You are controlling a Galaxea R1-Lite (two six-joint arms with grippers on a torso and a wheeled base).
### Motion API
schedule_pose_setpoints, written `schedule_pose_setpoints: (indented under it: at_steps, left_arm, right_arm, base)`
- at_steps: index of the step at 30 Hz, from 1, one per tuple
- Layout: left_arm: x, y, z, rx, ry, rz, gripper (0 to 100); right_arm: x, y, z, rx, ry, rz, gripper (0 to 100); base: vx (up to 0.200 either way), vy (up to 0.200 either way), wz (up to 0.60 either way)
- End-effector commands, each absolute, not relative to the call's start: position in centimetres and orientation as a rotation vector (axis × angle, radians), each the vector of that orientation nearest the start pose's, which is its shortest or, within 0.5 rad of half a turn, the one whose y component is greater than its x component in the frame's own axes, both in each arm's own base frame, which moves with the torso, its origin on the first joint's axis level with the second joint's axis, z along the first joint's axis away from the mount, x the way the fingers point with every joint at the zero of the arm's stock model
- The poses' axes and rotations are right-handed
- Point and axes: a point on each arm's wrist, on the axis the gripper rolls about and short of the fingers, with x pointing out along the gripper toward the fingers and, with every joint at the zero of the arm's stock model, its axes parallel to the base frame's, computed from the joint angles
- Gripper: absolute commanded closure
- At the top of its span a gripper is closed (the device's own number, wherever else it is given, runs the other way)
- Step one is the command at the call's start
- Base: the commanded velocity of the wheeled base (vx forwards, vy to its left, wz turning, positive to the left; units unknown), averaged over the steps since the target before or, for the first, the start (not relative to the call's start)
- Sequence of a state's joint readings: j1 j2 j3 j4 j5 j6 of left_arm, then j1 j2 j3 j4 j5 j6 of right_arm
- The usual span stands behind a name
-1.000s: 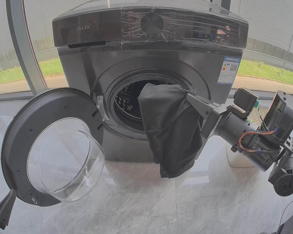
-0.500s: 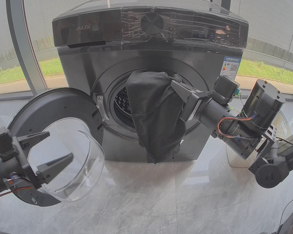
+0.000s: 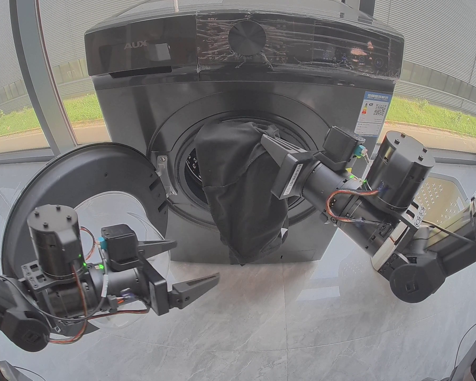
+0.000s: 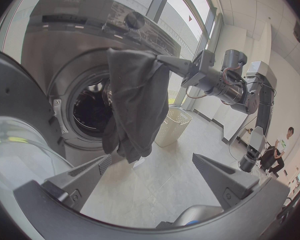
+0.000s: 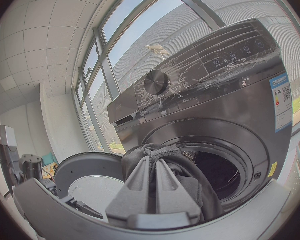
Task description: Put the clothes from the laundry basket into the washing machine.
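The dark garment (image 3: 238,186) hangs before the mouth of the washing machine (image 3: 143,101), its tail drooping below the rim, not yet inside; my right gripper (image 3: 265,139) is clamped on its upper edge; my left gripper (image 3: 195,261) is spread wide, low by the open door (image 3: 53,181). If I release too early, I judge the tail may snag the rim or spill onto the floor. Since a second ago the garment has swung leftward across the mouth; my left arm has come in.
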State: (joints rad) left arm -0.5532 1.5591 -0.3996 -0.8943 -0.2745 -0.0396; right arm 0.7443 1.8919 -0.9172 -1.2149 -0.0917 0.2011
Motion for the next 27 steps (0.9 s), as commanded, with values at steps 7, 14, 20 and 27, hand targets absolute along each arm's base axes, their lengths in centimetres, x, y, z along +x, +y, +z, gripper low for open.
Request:
schedule_pose_setpoints:
  at_steps: [7, 14, 20, 27]
  left_arm:
    - [23.5, -16.2, 9.7, -0.099, 0.385, -0.831, 0]
    - [24.6, -17.7, 8.4, -0.118, 0.362, -0.857, 0]
    - [25.7, -19.2, 7.6, -0.138, 0.312, -0.876, 0]
    - [25.2, -19.5, 8.1, -0.142, 0.277, -0.902, 0]
  right_arm:
    - [26.5, 24.8, 19.9, 0.292, -0.144, 0.665, 100]
    - [26.3, 24.8, 19.9, 0.297, -0.153, 0.668, 100]
    - [26.1, 25.1, 19.9, 0.300, -0.153, 0.678, 100]
    - [26.3, 25.0, 19.9, 0.300, -0.153, 0.673, 100]
  base:
    - [0.000, 0.000, 0.00]
    - [0.000, 0.000, 0.00]
    - [0.000, 0.000, 0.00]
    - [0.000, 0.000, 0.00]
